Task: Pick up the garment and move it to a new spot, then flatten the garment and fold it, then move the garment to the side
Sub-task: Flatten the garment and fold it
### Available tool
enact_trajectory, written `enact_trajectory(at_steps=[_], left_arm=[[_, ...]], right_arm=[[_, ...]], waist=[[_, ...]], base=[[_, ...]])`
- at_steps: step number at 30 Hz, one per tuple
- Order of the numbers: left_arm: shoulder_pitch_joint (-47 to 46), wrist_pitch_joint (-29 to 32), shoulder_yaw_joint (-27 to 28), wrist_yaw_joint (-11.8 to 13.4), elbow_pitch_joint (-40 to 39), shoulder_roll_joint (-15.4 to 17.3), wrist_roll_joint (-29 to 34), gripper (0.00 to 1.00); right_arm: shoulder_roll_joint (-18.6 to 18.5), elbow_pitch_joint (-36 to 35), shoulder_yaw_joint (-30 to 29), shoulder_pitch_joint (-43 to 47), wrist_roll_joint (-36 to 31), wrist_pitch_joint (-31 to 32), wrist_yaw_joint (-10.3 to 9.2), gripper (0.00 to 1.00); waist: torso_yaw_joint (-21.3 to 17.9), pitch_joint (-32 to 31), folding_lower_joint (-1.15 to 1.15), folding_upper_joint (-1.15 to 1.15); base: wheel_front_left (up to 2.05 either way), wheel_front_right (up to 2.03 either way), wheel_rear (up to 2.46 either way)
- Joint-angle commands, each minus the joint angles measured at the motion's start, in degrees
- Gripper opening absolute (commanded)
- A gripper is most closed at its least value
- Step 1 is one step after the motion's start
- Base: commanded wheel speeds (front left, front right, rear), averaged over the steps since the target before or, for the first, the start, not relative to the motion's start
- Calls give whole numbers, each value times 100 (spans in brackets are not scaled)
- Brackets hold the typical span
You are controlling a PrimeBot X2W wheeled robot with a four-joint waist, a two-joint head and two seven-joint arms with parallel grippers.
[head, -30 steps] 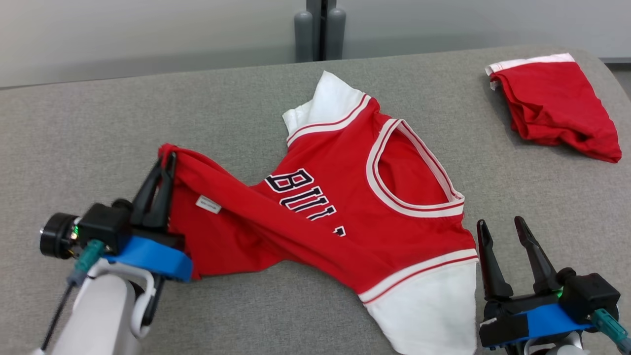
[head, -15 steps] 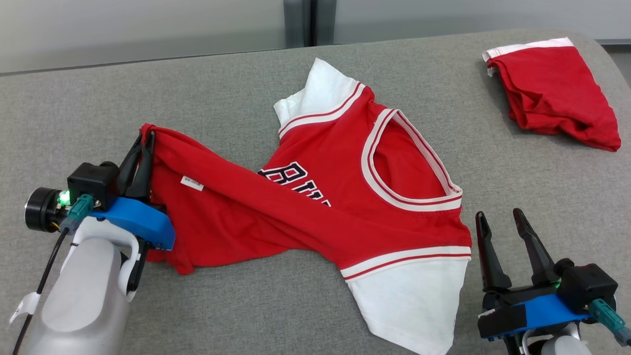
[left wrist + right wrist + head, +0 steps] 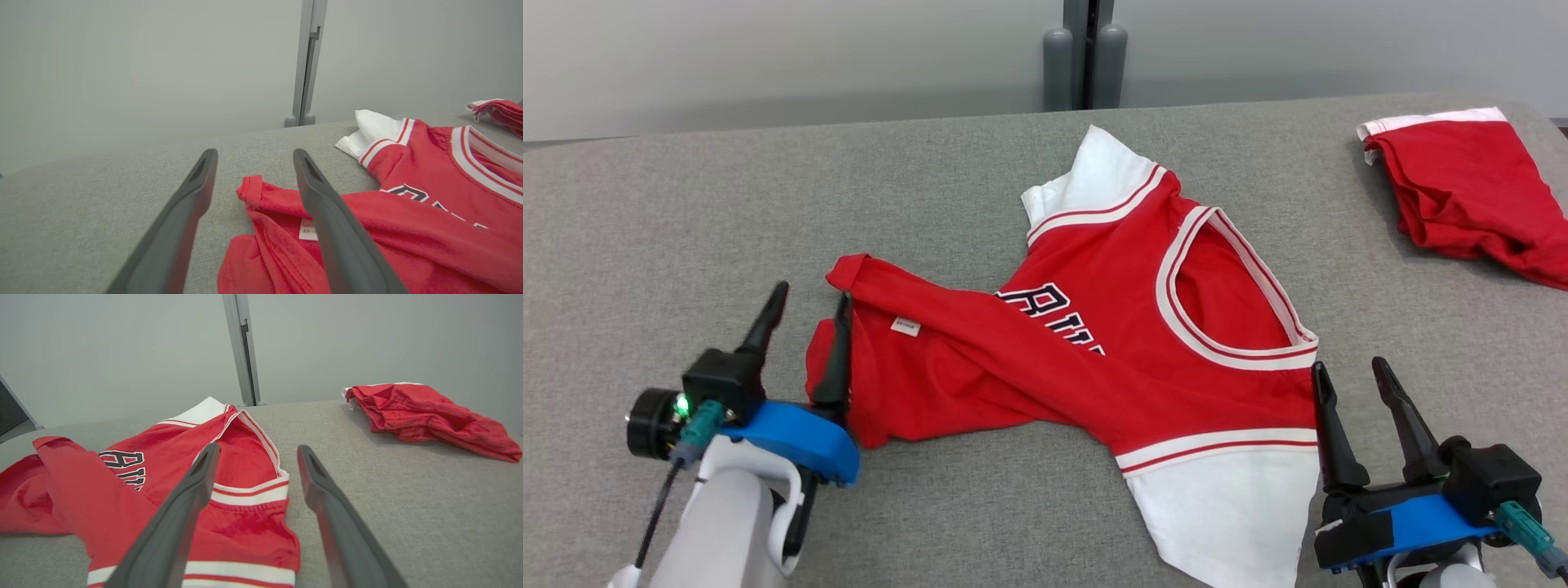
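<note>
Red, white-trimmed jersey (image 3: 1094, 384) lies rumpled; left gripper (image 3: 812, 292), held low, gapes empty astride its hem; right gripper (image 3: 1349, 365) gapes empty too. Head view shows the near white sleeve (image 3: 1225, 514).

Bright even light, soft shadows, sharp.

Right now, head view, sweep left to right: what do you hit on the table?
left gripper → red jersey → right gripper → second red garment, at the far right corner
</note>
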Motion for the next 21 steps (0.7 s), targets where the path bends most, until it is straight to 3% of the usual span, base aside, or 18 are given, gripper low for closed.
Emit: enact_trajectory(at_steps=[1, 9, 21], left_arm=[[171, -22, -72, -13, -98, -61, 62, 100], [445, -21, -465, -12, -153, -137, 139, 100], [104, -18, -712, -12, 835, -105, 72, 100]], right_arm=[[-10, 17, 11, 80, 33, -17, 1, 100], [-11, 43, 80, 108, 51, -17, 1, 100], [-11, 39, 122, 96, 71, -17, 1, 100]], waist=[[36, -29, 1, -1], [94, -109, 1, -1], [-122, -17, 1, -1]], base=[[0, 0, 0], [0, 0, 0], [0, 0, 0]])
